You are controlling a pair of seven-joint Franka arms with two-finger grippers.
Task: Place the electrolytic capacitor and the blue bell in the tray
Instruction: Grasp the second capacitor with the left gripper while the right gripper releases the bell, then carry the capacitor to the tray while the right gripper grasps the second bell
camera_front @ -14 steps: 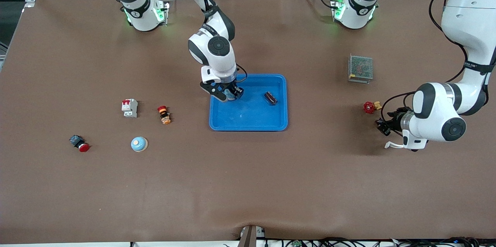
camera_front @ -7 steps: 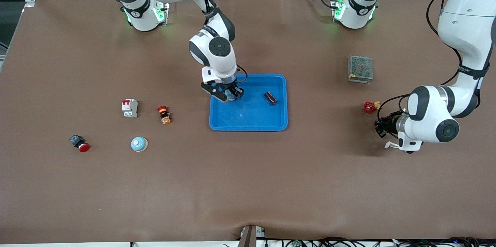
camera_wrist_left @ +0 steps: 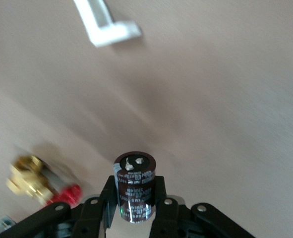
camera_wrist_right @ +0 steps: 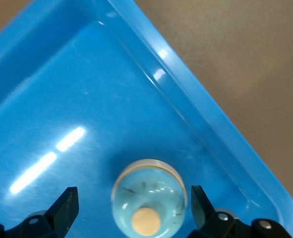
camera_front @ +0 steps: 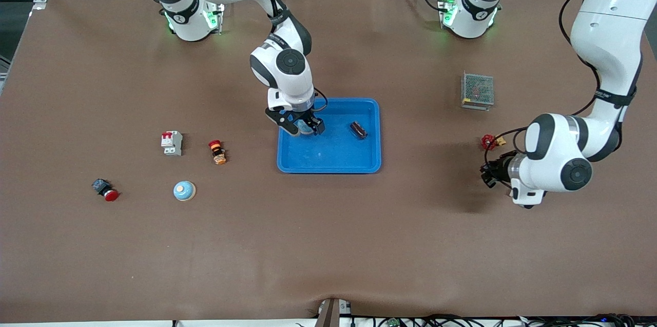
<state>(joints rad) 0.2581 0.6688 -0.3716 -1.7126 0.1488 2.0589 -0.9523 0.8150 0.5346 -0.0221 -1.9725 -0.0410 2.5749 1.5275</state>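
bell sits in the tray, capacitor gripped over the table

from my console i see the right gripper [camera_front: 306,127] low over the tray [camera_front: 333,162], at the corner toward the right arm's end of the table. its fingers [camera_wrist_right: 67,206] are spread wide apart, and in the right wrist view the blue bell [camera_wrist_right: 148,194] rests on the tray floor between them with a gap on each side, touching neither. the bell sits near the tray's rim, dome up with its pale button showing.

a dark electrolytic capacitor [camera_front: 358,130] lies on its side in the tray, toward the left arm's end of the table, well apart from the bell.

the left gripper [camera_front: 488,175] hangs over bare table toward the left arm's end. the left wrist view shows its fingers [camera_wrist_left: 158,191] clamped on a second capacitor [camera_wrist_left: 134,186], dark brown with two metal terminals on its end face, standing up between the pads. a red valve with a brass fitting [camera_front: 490,141] lies on the table just beside that gripper.

a grey mesh box [camera_front: 478,91] sits farther from the front camera than the valve. toward the right arm's end i see a white breaker [camera_front: 172,142], an orange and red button [camera_front: 217,152], a second light-blue bell [camera_front: 184,190] and a red-capped switch [camera_front: 105,189], all on the table outside the tray.
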